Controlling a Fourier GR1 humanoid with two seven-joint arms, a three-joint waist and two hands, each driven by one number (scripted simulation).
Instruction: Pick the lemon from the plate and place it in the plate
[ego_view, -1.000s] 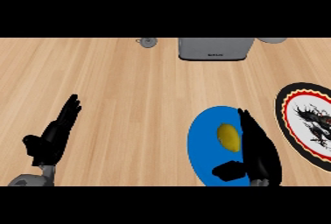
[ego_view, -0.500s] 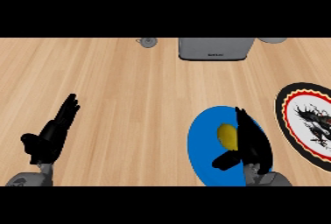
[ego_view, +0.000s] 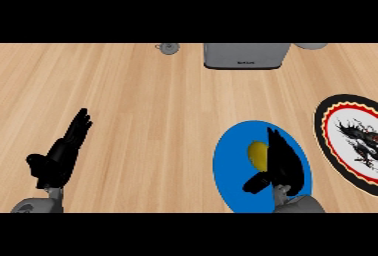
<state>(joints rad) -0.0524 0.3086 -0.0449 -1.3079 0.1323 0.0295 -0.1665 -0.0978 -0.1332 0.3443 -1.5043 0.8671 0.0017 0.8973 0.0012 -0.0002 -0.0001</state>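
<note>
The lemon (ego_view: 258, 154) could roll away here, I think. It is round, and the right hand (ego_view: 284, 162) is right beside it with its fingers out straight, not wrapped round it. If those fingers bump it before they close, the lemon may slide across the blue plate (ego_view: 230, 167) toward the plate's left edge, or even off onto the counter (ego_view: 148, 100). The hand also covers part of the lemon, so I cannot see if they are touching or only very close. Another thing that could go wrong comes later: the patterned plate (ego_view: 353, 140) sits at the counter's right edge and part of it runs out of sight, so a lemon put down too far that way might miss it. Right now the lemon lies on the blue plate, near the plate's middle, close to the counter's front edge. It is on the left side of the right hand, tucked by the long fingers, with the thumb sticking out just below it. The hand is open and holds nothing yet. The left hand (ego_view: 63, 152) rests open near the counter's front left corner, fingers up, well apart from both plates.
</note>
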